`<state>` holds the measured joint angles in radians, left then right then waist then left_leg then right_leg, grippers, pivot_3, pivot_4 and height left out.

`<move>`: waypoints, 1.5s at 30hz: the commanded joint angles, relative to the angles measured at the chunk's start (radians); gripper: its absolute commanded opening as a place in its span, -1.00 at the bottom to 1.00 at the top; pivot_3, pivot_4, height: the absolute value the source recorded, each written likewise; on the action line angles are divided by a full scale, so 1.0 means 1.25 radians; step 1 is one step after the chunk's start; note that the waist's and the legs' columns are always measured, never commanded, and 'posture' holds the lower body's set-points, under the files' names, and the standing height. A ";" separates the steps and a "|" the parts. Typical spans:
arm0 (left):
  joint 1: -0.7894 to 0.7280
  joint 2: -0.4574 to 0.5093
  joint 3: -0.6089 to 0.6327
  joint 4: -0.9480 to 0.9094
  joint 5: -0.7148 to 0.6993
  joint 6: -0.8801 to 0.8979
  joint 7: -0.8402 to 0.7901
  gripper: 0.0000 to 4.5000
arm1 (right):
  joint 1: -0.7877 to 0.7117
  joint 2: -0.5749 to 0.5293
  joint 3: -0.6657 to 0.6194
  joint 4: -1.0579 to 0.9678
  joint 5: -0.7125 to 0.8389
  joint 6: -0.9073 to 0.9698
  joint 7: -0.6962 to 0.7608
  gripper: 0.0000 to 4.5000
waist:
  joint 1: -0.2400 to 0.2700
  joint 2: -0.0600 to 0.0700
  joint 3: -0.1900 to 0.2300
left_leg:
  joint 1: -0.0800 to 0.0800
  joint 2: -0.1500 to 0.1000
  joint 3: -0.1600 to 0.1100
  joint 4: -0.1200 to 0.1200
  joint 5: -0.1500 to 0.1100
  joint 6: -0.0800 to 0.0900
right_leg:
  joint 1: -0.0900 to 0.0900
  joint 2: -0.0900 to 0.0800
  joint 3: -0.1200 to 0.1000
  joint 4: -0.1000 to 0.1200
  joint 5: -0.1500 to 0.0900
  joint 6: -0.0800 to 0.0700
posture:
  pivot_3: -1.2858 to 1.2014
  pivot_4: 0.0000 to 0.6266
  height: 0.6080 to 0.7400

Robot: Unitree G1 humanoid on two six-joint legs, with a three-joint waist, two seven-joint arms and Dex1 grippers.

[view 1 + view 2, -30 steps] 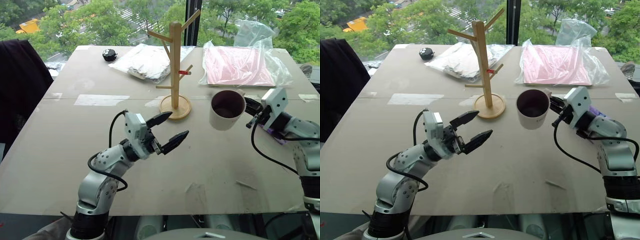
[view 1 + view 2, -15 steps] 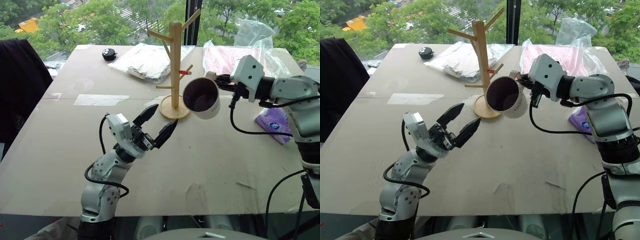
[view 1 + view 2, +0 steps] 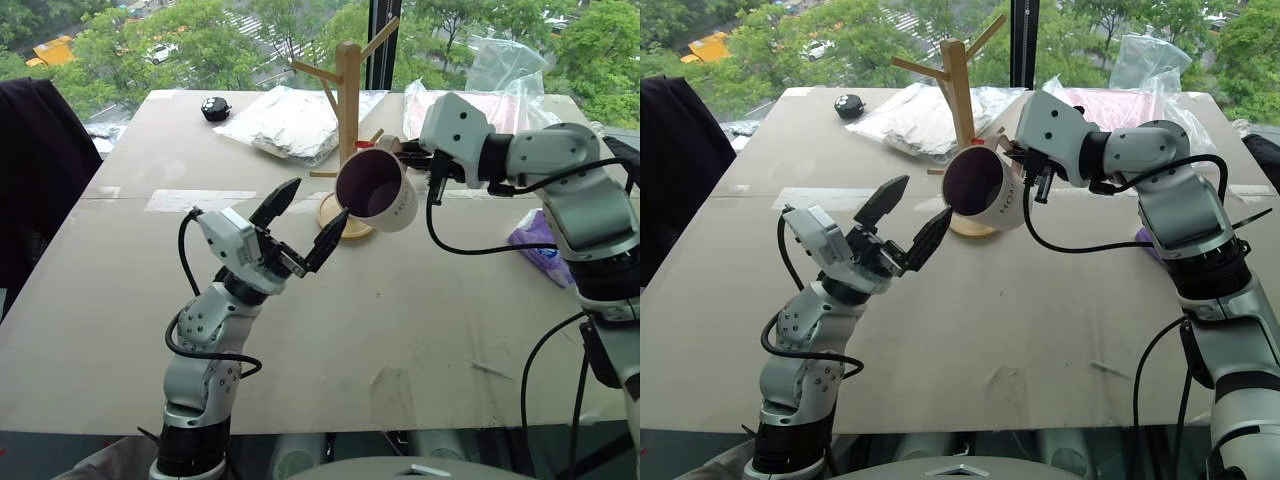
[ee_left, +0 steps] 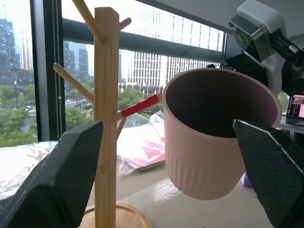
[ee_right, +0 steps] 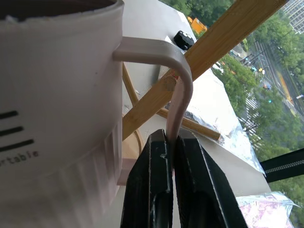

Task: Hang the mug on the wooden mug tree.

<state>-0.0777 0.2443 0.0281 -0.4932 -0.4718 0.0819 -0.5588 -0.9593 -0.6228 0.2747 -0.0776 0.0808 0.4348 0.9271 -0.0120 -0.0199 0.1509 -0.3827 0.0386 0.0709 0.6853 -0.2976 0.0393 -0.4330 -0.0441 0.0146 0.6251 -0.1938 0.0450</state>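
Mug at the tree, peg not yet threaded

Step in hand: we're carrying the mug (image 3: 378, 190) to the wooden mug tree (image 3: 347, 120). Our right gripper (image 5: 170, 156) is clamped on the mug's handle (image 5: 178, 95), fingers pinching the lower run of the loop. The mug hangs in the air, tipped with its mouth toward us, just in front of the post above the round base (image 3: 340, 220). In the right wrist view a wooden branch crosses right behind the handle loop; we can't tell whether they touch.

Our left gripper (image 3: 300, 227) hovers beside the mug with jaws spread wide, holding nothing.

Next move, as we read it: line the handle opening up with the red-marked peg (image 4: 139, 105), slide it on, then release.

Mug look: cream-white, ribbed lower wall, dark maroon inside, dark lettering on its side.
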 commanded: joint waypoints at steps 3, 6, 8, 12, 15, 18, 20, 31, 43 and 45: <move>-0.011 0.000 -0.007 -0.007 -0.002 -0.009 0.003 1.00 | -0.057 0.022 0.010 0.022 -0.045 0.011 -0.014 -0.99 | 0.000 0.000 0.000 | 0.000 0.000 0.000 0.000 0.000 0.000 | 0.000 0.000 0.000 0.000 0.000 0.000 | 0.03 -0.52 1.00; -0.006 0.003 -0.007 -0.011 -0.007 -0.008 -0.001 1.00 | -0.081 0.040 0.033 0.041 -0.066 0.019 -0.011 -0.99 | 0.000 0.000 0.000 | -0.001 0.000 0.000 0.000 0.000 0.000 | 0.000 0.000 -0.001 0.000 0.000 0.000 | 0.03 -0.52 1.00; -0.002 0.005 -0.007 -0.012 -0.010 -0.007 -0.004 1.00 | -0.098 0.056 0.045 0.059 -0.084 0.029 -0.017 -0.99 | -0.001 0.000 0.000 | -0.001 0.000 0.000 0.000 0.000 0.000 | -0.001 0.000 0.000 0.000 0.000 0.000 | 0.03 -0.52 1.00; 0.006 0.006 -0.011 -0.015 -0.014 -0.007 -0.011 1.00 | -0.119 0.080 0.059 0.089 -0.115 0.040 -0.032 -0.99 | -0.001 0.000 0.000 | -0.001 0.000 0.000 0.000 0.000 0.000 | -0.001 0.000 -0.001 0.000 0.000 0.000 | 0.03 -0.52 1.00; 0.008 0.008 -0.009 -0.013 -0.015 -0.009 -0.014 1.00 | -0.127 0.088 0.060 0.104 -0.131 0.041 -0.034 -0.73 | 0.000 0.000 0.000 | -0.001 0.000 0.000 0.000 0.000 0.000 | -0.001 0.000 -0.001 0.000 0.000 0.000 | 0.03 -0.52 1.00; 0.011 0.010 -0.006 -0.013 -0.018 -0.010 -0.018 1.00 | -0.129 0.089 0.056 0.110 -0.141 0.043 -0.033 -0.15 | 0.000 0.000 0.000 | -0.002 0.000 0.000 0.000 0.000 0.000 | -0.001 0.000 -0.001 0.000 0.000 0.000 | 0.03 -0.52 1.00; 0.014 0.010 -0.005 -0.010 -0.019 -0.013 -0.022 1.00 | -0.126 0.087 0.045 0.112 -0.144 0.044 -0.041 0.18 | -0.001 0.000 0.000 | -0.001 0.000 0.000 0.000 0.000 0.000 | -0.001 0.000 -0.001 0.000 0.000 0.000 | 0.03 -0.52 1.00; 0.064 0.015 0.004 -0.002 -0.001 -0.035 -0.035 1.00 | 0.128 -0.029 -0.153 -0.092 0.001 0.207 0.002 0.98 | 0.010 0.000 0.000 | -0.003 0.000 -0.001 0.000 0.000 0.000 | -0.001 -0.002 -0.003 -0.001 0.000 0.000 | 0.03 -0.52 1.00; 0.288 0.122 -0.061 0.117 0.168 -0.032 -0.050 1.00 | 0.746 0.115 -0.460 -0.286 0.222 0.033 -0.080 0.98 | 0.000 -0.001 0.000 | -0.001 0.000 -0.001 -0.002 0.000 0.000 | -0.003 -0.001 0.000 -0.001 -0.001 0.001 | 0.03 -0.52 1.00; 0.303 0.130 -0.059 0.135 0.174 -0.034 -0.052 1.00 | 0.847 0.140 -0.471 -0.295 0.269 0.015 -0.048 0.98 | 0.000 -0.001 0.000 | 0.002 0.001 -0.001 -0.002 0.000 0.000 | 0.000 -0.001 0.000 0.000 -0.002 0.003 | 0.03 -0.52 1.00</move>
<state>0.2975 0.4001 -0.0464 -0.3255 -0.2681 0.0497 -0.6173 0.0578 -0.4545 -0.2805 -0.4009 0.3576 0.4930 0.8447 -0.0122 -0.0208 0.1509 -0.3806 0.0402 0.0693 0.6824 -0.2982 0.0398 -0.4338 -0.0450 0.0148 0.6251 -0.1967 0.0492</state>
